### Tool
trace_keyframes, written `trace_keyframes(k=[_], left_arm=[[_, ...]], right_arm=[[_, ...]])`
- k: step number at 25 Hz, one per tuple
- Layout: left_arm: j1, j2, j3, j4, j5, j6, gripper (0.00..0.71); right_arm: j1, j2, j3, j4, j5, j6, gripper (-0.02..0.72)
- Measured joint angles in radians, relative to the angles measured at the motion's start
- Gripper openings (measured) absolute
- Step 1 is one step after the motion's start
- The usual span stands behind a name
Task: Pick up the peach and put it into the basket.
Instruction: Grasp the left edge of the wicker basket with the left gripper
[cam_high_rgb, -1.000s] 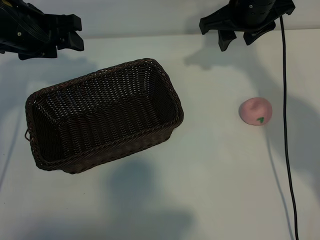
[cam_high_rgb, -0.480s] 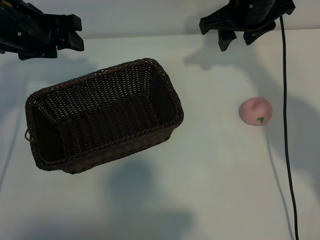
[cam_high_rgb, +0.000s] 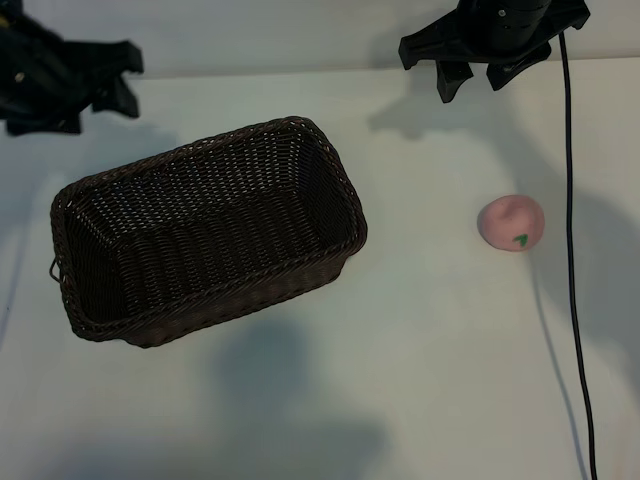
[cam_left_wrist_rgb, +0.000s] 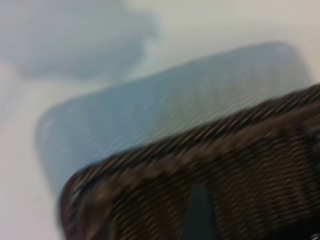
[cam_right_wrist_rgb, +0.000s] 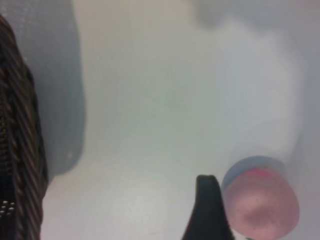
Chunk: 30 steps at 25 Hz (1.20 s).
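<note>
A pale, off-white table (cam_high_rgb: 420, 380) fills almost the whole exterior view; a slightly greyer band is seen along its far edge, and nothing more of the room can be made out. Soft grey shadows are cast across the surface: one in front of the basket, one under each arm, and a broad one down the right side. A thin black cable (cam_high_rgb: 573, 250) is seen running from the right arm down across the table to the near edge.

The basket (cam_high_rgb: 205, 232), dark brown and woven, is set left of centre, turned at a slant, with nothing in it. The peach (cam_high_rgb: 511, 222) is found on the bare table well to the right of the basket, not touched by anything, its small green mark facing the near side.

The left gripper (cam_high_rgb: 112, 78) is held at the far left corner, beyond the basket's far end and apart from it; its fingers are spread and nothing is carried. In the left wrist view the basket's braided rim (cam_left_wrist_rgb: 210, 150) and woven inside, a dark fingertip and the table are shown.

The right gripper (cam_high_rgb: 476, 76) is held at the far edge, well beyond the peach, with its fingers parted and nothing between them. In the right wrist view one dark fingertip (cam_right_wrist_rgb: 207, 210) is seen just beside the peach (cam_right_wrist_rgb: 260, 202); the basket's side (cam_right_wrist_rgb: 17, 150) is at the edge.
</note>
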<state>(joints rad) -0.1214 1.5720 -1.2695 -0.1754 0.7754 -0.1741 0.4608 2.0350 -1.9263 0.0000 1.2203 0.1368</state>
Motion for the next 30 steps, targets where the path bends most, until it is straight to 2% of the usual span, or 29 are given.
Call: trace_keyframes(k=[6, 13, 19, 26, 30], left_arm=[[0.0, -0.095, 0.147, 0.157, 0.027, -0.172, 0.547], [0.0, -0.158, 0.299, 0.262, 0.068, -0.317, 0.547], [0.0, -0.158, 0.429, 0.266, -0.023, -0.375, 0.547], [0.0, -0.152, 0.447, 0.268, -0.107, -0.394, 0.547], [0.0, -0.095, 0.447, 0.267, -0.131, -0.399, 0.547]], right_arm=[[0.0, 0.0, 0.0, 0.0, 0.0, -0.012, 0.512], [0.0, 0.0, 0.0, 0.0, 0.0, -0.017, 0.512], [0.0, 0.0, 0.0, 0.0, 0.0, -0.018, 0.512], [0.0, 0.0, 0.0, 0.0, 0.0, -0.018, 0.512], [0.0, 0.0, 0.0, 0.0, 0.0, -0.018, 0.512]])
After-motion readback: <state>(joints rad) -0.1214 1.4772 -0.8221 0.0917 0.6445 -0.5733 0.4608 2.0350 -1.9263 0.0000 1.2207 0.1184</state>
